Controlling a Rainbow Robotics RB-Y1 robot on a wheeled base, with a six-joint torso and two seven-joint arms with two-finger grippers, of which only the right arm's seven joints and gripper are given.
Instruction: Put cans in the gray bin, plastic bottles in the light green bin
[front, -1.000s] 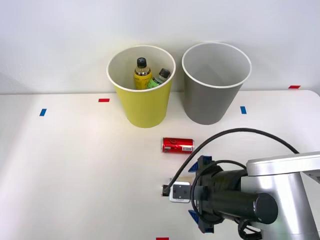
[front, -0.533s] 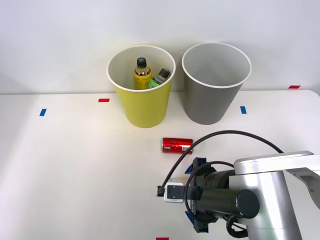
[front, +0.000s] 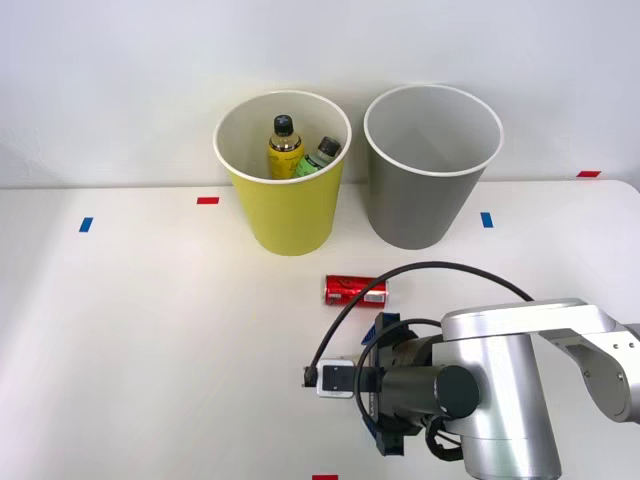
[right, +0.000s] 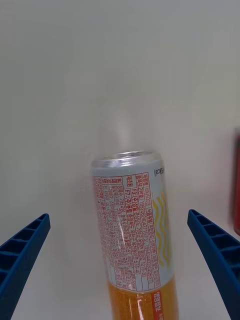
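Two bins up at the table's (front: 120, 330) far edge, side by side and just apart: light green bin (front: 290, 215) toward the left, gray bin (front: 420, 205) toward the right, both upright. Two plastic bottles already inside the light green bin, yellow bottle (front: 284, 148) with its black cap standing, green bottle (front: 317, 158) with the dark cap leaning beside it against the wall. Gray bin showing bare wall inside. Red can (front: 354, 290) lying on its side on the table, near the front of the two bins, roughly below the gap between them. Right arm in from the table's right side, low over the near edge, black cable arching over it, right claw (front: 381, 386) pointing down at the table, tilted a little. From the wrist, orange can (right: 135, 235) with the pale label dead centre between the blue fingers (right: 22, 252), lying on the table with its silver end pointing away from the claw. Claw spread wide open, a clear gap on each side of the can, neither finger touching it. Sliver of the red can (right: 237, 185) blurred at the frame's edge, just beyond one finger. Small red and blue tape marks dotted along the table's far edge and one red mark at the near edge.
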